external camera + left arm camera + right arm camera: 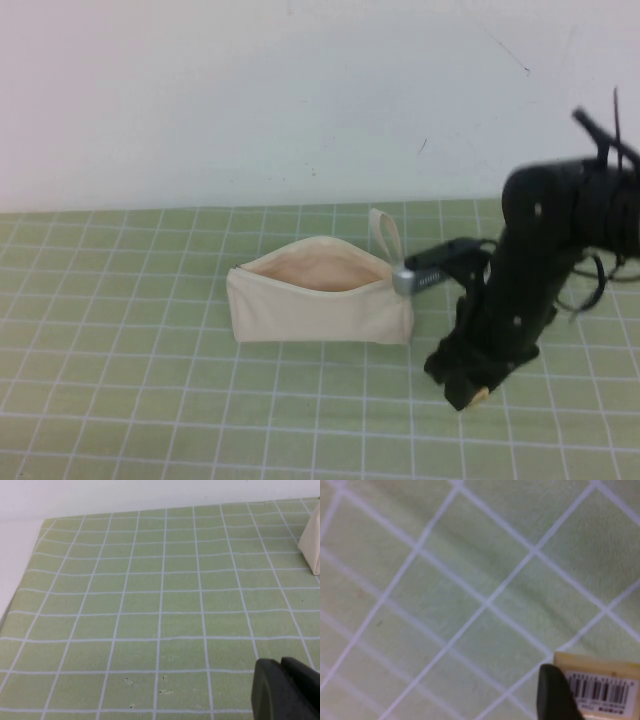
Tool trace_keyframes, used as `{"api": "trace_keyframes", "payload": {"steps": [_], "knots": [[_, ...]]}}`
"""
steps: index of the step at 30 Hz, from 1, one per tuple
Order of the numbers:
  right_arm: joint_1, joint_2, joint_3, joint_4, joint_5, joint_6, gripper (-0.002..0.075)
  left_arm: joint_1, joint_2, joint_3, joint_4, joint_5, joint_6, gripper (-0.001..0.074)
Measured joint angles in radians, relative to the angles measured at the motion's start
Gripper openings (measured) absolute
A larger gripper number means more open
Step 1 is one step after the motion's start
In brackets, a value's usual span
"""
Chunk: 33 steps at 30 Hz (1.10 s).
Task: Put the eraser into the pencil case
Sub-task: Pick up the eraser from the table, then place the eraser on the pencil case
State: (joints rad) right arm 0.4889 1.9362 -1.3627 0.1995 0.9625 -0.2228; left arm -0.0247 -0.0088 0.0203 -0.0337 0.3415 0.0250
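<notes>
Cream fabric pencil case [318, 300] lay unzipped on the green gridded tabletop [120, 330], mouth up. Just right of it the right gripper [466, 392] pointed down, jaws holding the eraser [600, 687]; only the right wrist view showed its barcode label. The left gripper [286, 690] hovered well left of the case; its jaws were shut.

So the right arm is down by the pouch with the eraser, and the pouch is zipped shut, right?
Not quite: the pencil case is open, its peach lining showing in the high view. The rest holds: the right gripper is down beside it at the eraser. The left gripper is parked apart.
</notes>
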Motion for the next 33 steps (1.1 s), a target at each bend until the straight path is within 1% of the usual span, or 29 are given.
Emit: {"api": "trace_keyframes", "payload": {"steps": [2,4,7,9,11,14,16,19,23,29,33], "knots": [[0.000,0.000,-0.086,0.009,0.096,-0.003,0.0302,0.000,0.000,0.000,0.000,0.000,0.000,-0.0001],[0.000,0.000,-0.176,0.053,0.164,-0.008,0.0302,0.000,0.000,0.000,0.000,0.000,0.000,-0.0001],[0.000,0.000,-0.294,0.157,0.167,-0.040,0.0302,0.000,0.000,0.000,0.000,0.000,0.000,-0.0001],[0.000,0.000,-0.352,0.241,0.105,-0.091,0.0302,0.000,0.000,0.000,0.000,0.000,0.000,-0.0001],[0.000,0.000,-0.389,0.347,0.001,-0.172,0.0302,0.000,0.000,0.000,0.000,0.000,0.000,-0.0001],[0.000,0.004,-0.401,0.492,-0.152,-0.296,0.0302,0.000,0.000,0.000,0.000,0.000,0.000,-0.0001],[0.000,0.014,-0.403,0.543,-0.222,-0.346,0.0302,0.000,0.000,0.000,0.000,0.000,0.000,-0.0001],[0.000,0.041,-0.403,0.565,-0.265,-0.368,0.0302,0.000,0.000,0.000,0.000,0.000,0.000,-0.0001],[0.000,0.097,-0.403,0.572,-0.231,-0.372,0.0308,0.000,0.000,0.000,0.000,0.000,0.000,-0.0001],[0.000,0.124,-0.403,0.572,-0.186,-0.376,0.0406,0.000,0.000,0.000,0.000,0.000,0.000,-0.0001],[0.000,0.120,-0.432,0.559,-0.170,-0.376,0.0417,0.000,0.000,0.000,0.000,0.000,0.000,-0.0001]]}}
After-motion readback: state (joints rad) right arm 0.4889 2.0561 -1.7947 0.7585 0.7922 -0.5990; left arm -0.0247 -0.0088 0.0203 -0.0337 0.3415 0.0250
